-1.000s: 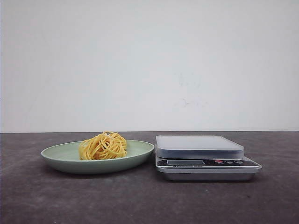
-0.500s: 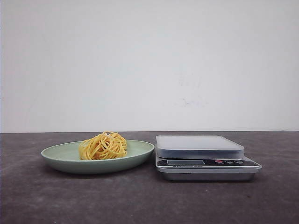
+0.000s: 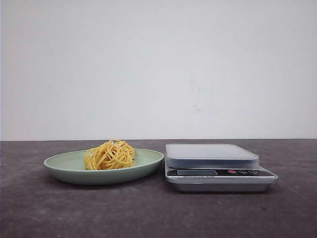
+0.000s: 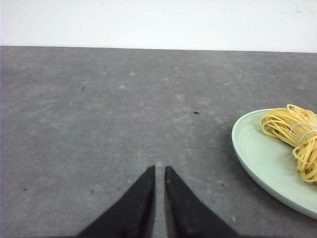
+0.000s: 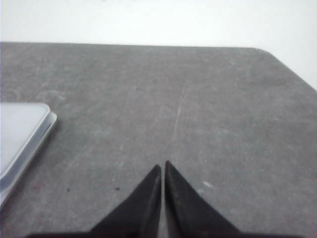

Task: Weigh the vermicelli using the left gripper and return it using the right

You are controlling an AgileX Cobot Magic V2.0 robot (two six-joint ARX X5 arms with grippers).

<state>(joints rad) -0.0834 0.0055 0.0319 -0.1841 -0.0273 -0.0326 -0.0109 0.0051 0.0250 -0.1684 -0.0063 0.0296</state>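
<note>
Dark grey stone-look table carries everything. Landmark: the shallow pale green plate. Just beside the plate, on the robot's right, stands the flat silver kitchen scale, platform bare, nearly touching the plate's rim.

The vermicelli, a rounded clump of golden-yellow strands, lies on the plate, about at its middle. No clear long axis; the clump is roughly round.

Left gripper: black fingers drawn almost together, a thin slit between, holding nothing. It hovers over bare table outside the plate; plate and noodles lie off to one side of its line. Right gripper: likewise pinched nearly closed, empty, only the scale's corner in its view.

Judgement: left arm nearer the clump; it must open and swing plateward first.
</note>
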